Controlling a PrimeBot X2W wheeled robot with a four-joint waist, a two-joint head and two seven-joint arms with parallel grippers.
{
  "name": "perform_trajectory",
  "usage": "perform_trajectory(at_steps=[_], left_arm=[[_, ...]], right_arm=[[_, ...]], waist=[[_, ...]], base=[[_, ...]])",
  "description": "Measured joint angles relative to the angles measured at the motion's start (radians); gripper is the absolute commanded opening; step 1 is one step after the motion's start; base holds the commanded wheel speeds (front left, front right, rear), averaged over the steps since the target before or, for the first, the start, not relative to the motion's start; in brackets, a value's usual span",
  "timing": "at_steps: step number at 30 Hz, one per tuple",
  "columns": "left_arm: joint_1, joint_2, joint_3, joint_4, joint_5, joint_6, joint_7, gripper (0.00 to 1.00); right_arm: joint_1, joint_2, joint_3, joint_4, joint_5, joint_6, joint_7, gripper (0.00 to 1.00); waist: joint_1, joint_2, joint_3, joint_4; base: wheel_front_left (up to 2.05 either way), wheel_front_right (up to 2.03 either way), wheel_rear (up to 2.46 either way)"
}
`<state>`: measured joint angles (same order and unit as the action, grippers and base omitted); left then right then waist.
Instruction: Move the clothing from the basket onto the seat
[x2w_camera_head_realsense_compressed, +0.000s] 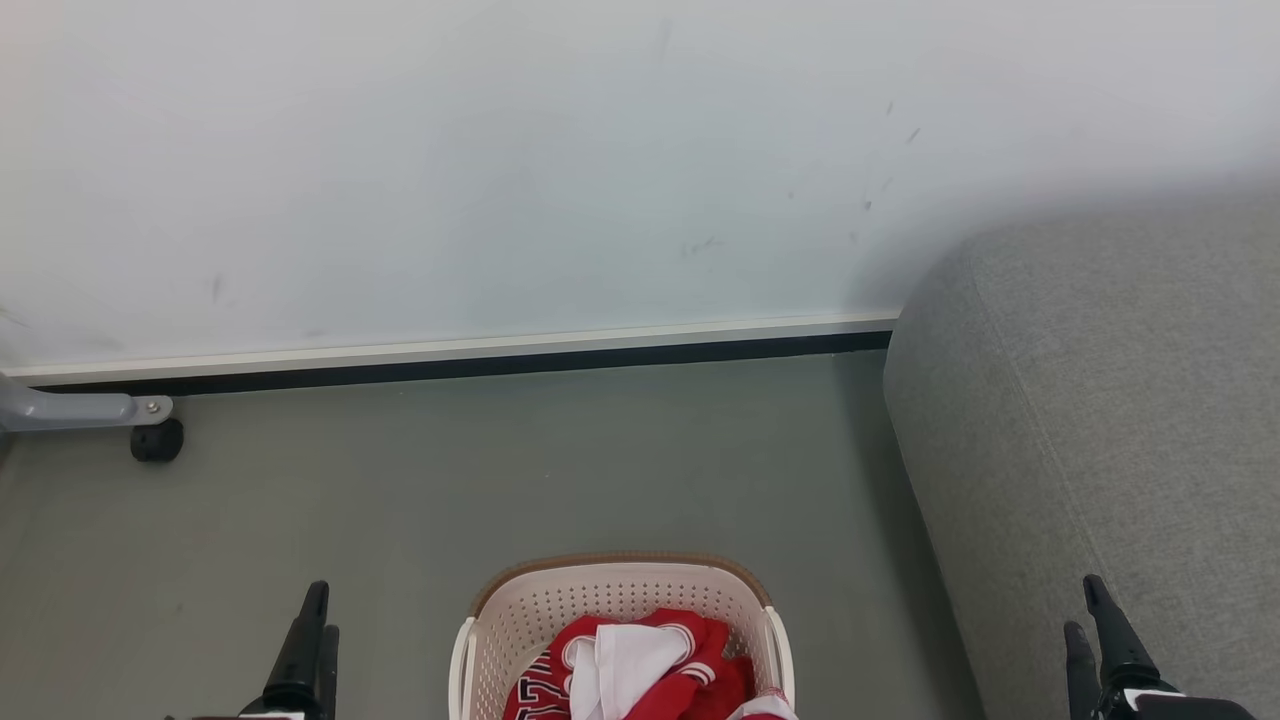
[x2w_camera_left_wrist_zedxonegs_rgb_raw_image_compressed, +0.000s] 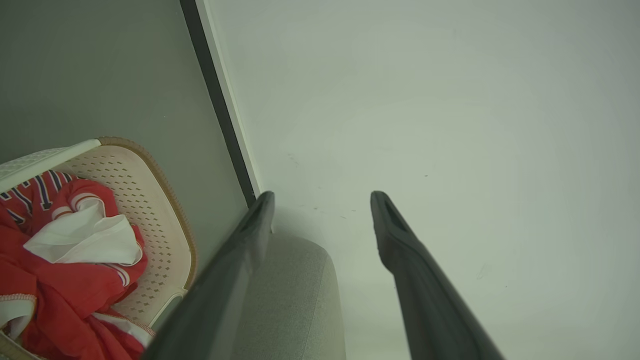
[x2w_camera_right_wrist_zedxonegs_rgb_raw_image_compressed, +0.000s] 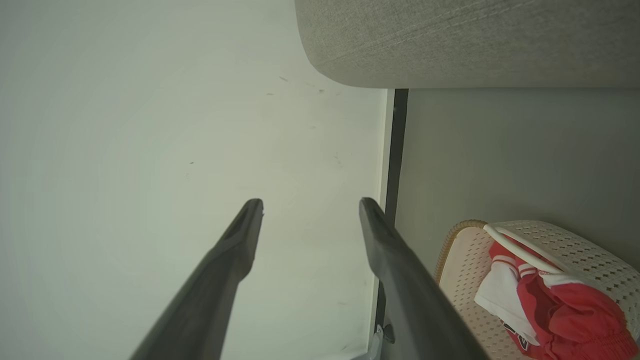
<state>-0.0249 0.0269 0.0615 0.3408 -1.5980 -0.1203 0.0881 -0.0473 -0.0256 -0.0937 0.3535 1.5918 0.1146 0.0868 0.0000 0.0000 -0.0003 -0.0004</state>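
The cream basket (x2w_camera_head_realsense_compressed: 620, 562) with a brown rim stands on the floor at the bottom middle of the head view. The red clothing (x2w_camera_head_realsense_compressed: 650, 665) with white trim lies bunched inside it. The grey seat (x2w_camera_head_realsense_compressed: 1100, 400) rises at the right, beside the basket. My left gripper (x2w_camera_head_realsense_compressed: 322, 612) is at the lower left and my right gripper (x2w_camera_head_realsense_compressed: 1082, 605) at the lower right, one on each side of the basket. Both are open and hold nothing. The left wrist view shows the left gripper (x2w_camera_left_wrist_zedxonegs_rgb_raw_image_compressed: 322, 196) open toward the wall, with the basket (x2w_camera_left_wrist_zedxonegs_rgb_raw_image_compressed: 145, 195), clothing (x2w_camera_left_wrist_zedxonegs_rgb_raw_image_compressed: 65, 280) and seat (x2w_camera_left_wrist_zedxonegs_rgb_raw_image_compressed: 295, 295) beside it. The right gripper (x2w_camera_right_wrist_zedxonegs_rgb_raw_image_compressed: 311, 201) is open too, near the basket (x2w_camera_right_wrist_zedxonegs_rgb_raw_image_compressed: 580, 245), clothing (x2w_camera_right_wrist_zedxonegs_rgb_raw_image_compressed: 565, 310) and seat (x2w_camera_right_wrist_zedxonegs_rgb_raw_image_compressed: 475, 40).
A white wall (x2w_camera_head_realsense_compressed: 600, 150) with a pale and black baseboard (x2w_camera_head_realsense_compressed: 450, 360) runs across the back. Grey floor (x2w_camera_head_realsense_compressed: 500, 470) lies between the wall and the basket. A grey metal leg with a black caster (x2w_camera_head_realsense_compressed: 156, 440) stands at the far left.
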Motion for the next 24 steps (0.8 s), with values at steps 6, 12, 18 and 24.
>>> perform_trajectory(at_steps=[6,12,18,24], left_arm=[[0.000,0.000,-0.012,-0.014,0.034,0.000,-0.022,1.00],[0.000,0.001,-0.015,-0.035,0.089,0.010,-0.044,1.00],[0.000,0.002,-0.030,-0.064,0.189,0.025,-0.065,1.00],[0.000,0.010,-0.053,-0.091,0.300,0.043,-0.088,1.00]], right_arm=[[0.000,0.000,0.010,-0.009,-0.025,-0.010,-0.019,1.00],[0.000,-0.001,0.029,-0.027,-0.093,-0.033,-0.044,1.00],[0.000,-0.001,0.054,-0.056,-0.189,-0.053,-0.063,1.00],[0.000,-0.002,0.086,-0.078,-0.284,-0.066,-0.088,1.00]], waist=[[0.0000,0.0000,-0.004,-0.002],[0.0000,0.0000,-0.006,-0.003],[0.0000,0.0000,-0.008,-0.005],[0.0000,0.0000,-0.009,-0.006]], base=[[0.00,0.00,0.00],[0.00,0.00,0.00],[0.00,0.00,0.00],[0.00,0.00,0.00]])
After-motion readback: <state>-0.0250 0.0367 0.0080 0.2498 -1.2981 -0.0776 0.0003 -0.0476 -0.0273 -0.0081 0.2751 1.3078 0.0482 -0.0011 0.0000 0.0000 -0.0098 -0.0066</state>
